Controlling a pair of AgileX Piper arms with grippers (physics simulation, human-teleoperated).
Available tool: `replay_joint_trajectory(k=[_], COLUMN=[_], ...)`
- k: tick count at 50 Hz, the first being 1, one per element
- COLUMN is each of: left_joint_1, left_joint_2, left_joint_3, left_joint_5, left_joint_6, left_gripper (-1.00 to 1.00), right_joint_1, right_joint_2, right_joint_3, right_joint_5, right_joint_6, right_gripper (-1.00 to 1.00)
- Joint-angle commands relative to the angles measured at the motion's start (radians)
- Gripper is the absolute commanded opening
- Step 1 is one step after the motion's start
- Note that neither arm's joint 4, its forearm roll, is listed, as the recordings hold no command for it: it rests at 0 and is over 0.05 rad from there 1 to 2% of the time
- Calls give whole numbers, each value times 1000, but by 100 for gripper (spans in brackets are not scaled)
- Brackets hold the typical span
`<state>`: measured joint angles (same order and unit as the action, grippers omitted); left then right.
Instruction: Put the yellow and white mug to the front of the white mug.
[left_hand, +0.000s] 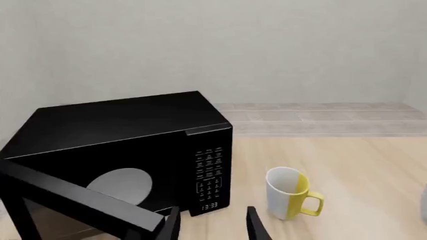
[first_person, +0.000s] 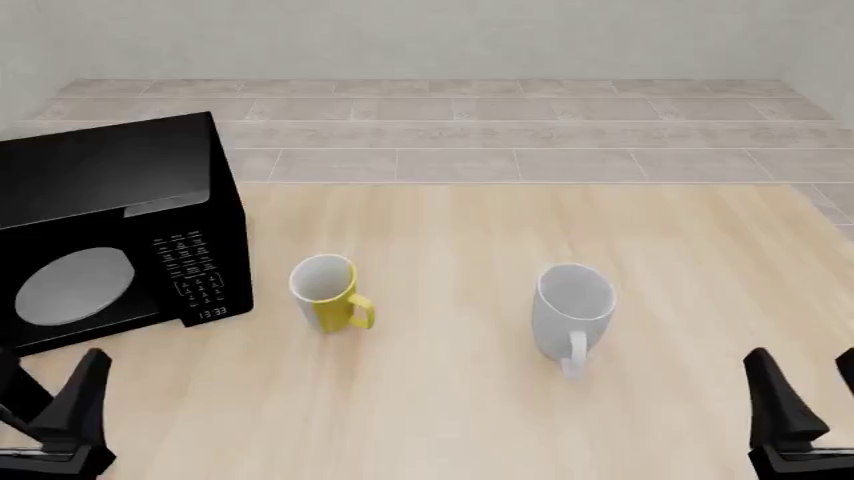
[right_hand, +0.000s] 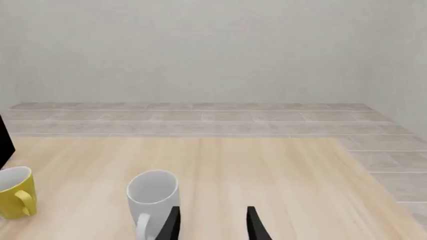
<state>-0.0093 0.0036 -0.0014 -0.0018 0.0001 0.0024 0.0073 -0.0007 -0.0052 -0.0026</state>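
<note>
Both grippers, left (first_person: 54, 420) and right (first_person: 801, 410), sat low at near edge, jaws apart and empty; yellow and white mug (first_person: 324, 292) stood beside microwave (first_person: 114, 230), well left of white mug (first_person: 574, 305), so risk was clipping either during the reach.

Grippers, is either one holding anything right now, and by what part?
Nothing is held. The left end effector and right end effector are open and empty; both mugs stand on the table.
</note>
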Motion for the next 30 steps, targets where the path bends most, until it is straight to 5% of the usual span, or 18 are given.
replay_joint_trajectory(k=[1, 23, 25, 30], left_joint_1=[10, 10, 9, 10], left_joint_2=[7, 7, 1, 5], left_joint_3=[-3, -4, -3, -5], left_joint_5=[-4, -2, -4, 1], left_joint_6=[0, 0, 13, 2], left_gripper=[100, 100, 100, 100], right_joint_1=[-3, -3, -7, 46], right_joint_2=[4, -3, 21, 105], right_joint_3=[0, -7, -43, -198], right_joint_5=[-4, 8, 21, 93], right_joint_6=[2, 16, 45, 16], right_gripper=[100, 100, 100, 100])
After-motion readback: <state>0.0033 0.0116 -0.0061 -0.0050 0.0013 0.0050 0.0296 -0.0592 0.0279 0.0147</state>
